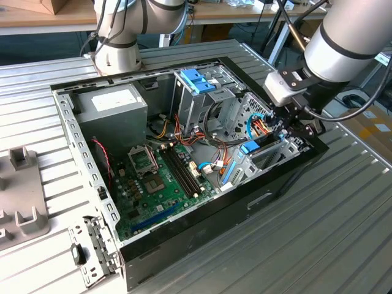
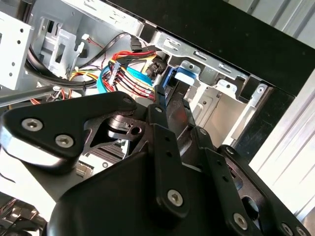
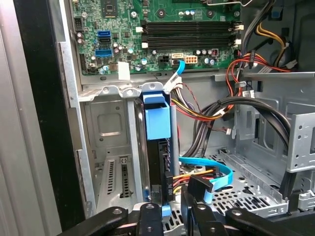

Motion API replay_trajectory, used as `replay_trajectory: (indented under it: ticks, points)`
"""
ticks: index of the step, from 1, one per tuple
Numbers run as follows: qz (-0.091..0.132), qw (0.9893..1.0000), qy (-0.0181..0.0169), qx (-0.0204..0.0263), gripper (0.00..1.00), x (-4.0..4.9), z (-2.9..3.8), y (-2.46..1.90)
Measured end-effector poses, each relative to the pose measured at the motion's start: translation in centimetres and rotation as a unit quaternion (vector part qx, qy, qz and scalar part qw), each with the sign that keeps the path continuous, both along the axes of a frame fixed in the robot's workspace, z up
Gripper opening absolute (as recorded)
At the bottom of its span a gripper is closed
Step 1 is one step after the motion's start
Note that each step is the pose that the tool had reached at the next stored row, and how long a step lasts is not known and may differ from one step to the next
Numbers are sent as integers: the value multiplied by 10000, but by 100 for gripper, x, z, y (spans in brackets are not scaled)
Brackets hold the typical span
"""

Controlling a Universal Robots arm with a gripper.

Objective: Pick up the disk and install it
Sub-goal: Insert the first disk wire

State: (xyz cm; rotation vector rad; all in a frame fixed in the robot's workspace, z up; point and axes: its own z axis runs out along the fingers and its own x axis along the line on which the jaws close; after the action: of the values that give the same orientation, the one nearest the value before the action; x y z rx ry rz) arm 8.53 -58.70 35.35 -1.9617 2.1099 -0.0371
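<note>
Disk [image 3: 158, 147] stands edgewise in its bay, pinched at one end by the tool [image 3: 171, 209].

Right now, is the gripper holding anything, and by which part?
It cannot be told. The gripper sits at the disk's near edge, with the disk standing on edge in its bay; contact isn't visible.

disk [image 3: 158, 162] upright in bay [image 3: 110, 147], beside motherboard [image 3: 147, 34]

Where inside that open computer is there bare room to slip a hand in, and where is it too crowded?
Free: the empty slot in the metal bay beside the disk, and the perforated floor past the blue cable. Crowded: around the gripper at the disk's end, and the wire bundle by the drive cage.
</note>
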Motion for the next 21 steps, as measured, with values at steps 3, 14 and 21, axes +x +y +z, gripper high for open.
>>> replay_trajectory:
  ticks: [3, 14, 21]
  points:
    - [0, 10000, 0, 10, 29, 0, 27, 0]
    - [0, 10000, 0, 59, 29, 0, 149, 2]
    - [0, 10000, 0, 69, 21, 1, 162, 4]
